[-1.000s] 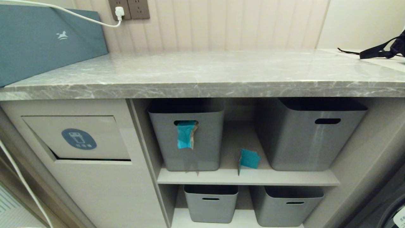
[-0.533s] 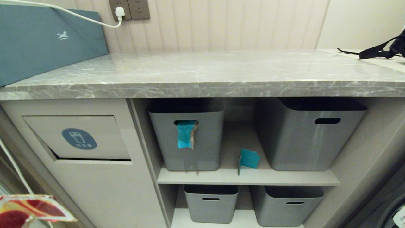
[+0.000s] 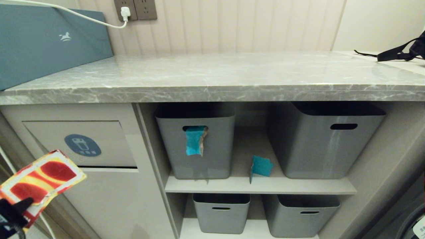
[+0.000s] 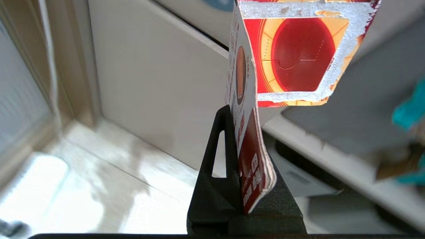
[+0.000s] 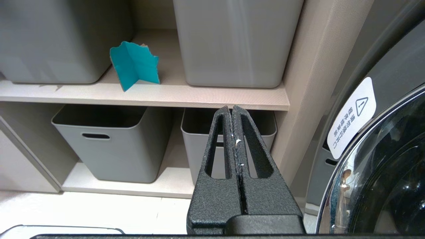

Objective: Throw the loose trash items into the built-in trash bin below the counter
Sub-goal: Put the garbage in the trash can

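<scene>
Left gripper point(image 3: 13, 212) pinching red cardboard piece point(image 3: 41, 177), at seven o'clock of bin flap point(image 3: 109, 142). Right gripper point(image 5: 233, 111) pressed together, empty.

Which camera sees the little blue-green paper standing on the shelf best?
The right wrist view: the standing teal wrapper is large and unobstructed there, folded upright on the shelf between two grey boxes. The head view shows it too, only smaller. In the left wrist view there are just teal blurs at the edge, impossible to tell which wrapper.

I see a white horse logo point(image 3: 65, 36) on the blue-grey box point(image 3: 40, 46), a bin icon sticker point(image 3: 82, 145) on the trash flap point(image 3: 109, 146), and a warning triangle label point(image 5: 353, 118) on the washing machine point(image 5: 391, 139).
</scene>
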Tool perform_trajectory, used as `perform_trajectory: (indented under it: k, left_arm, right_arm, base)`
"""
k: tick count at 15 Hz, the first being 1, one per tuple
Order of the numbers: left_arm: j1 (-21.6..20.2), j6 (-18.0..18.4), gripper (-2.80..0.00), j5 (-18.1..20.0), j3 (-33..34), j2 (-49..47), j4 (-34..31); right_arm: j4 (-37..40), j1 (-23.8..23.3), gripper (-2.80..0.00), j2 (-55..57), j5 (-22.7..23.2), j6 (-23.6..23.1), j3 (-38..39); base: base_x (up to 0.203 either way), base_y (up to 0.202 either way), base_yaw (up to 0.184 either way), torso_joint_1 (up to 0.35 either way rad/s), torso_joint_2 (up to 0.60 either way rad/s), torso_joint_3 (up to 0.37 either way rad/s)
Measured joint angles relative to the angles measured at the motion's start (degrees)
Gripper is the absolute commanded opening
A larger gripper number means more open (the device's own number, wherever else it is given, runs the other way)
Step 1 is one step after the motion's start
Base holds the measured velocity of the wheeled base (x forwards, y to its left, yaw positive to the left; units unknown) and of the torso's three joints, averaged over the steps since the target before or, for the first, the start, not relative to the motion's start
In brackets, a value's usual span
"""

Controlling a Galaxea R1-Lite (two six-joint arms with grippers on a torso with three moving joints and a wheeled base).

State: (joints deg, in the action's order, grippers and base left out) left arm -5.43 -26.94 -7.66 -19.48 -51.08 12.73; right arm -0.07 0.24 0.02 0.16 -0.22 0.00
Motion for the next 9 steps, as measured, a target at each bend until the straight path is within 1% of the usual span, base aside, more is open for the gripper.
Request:
perform_trajectory:
  k: [1,4,9]
  left_arm:
    - [-1.19,-2.68,-2.8,1.53,-0.47,-3.36,2.1]
    - [-4.09,-8.73,-2.8,7.65,-1.13,-12.73,10.49]
    - [-11.68,-16.43,-2.8,21.77,-1.71,-28.58,26.75]
  right_arm:
    - [0.0,0.0,-2.8,0.0,0.0,-0.02,0.0]
    - [0.0,0.0,-2.8,0.0,0.02,-0.01,0.0]
    - [0.0,0.0,-2.8,0.0,0.0,-0.02,0.0]
  base:
    - [0.0,0.0,0.0,0.0,0.0,0.0]
    - [0.0,0.0,0.0,0.0,0.0,0.0]
    - [0.0,0.0,0.0,0.0,0.0,0.0]
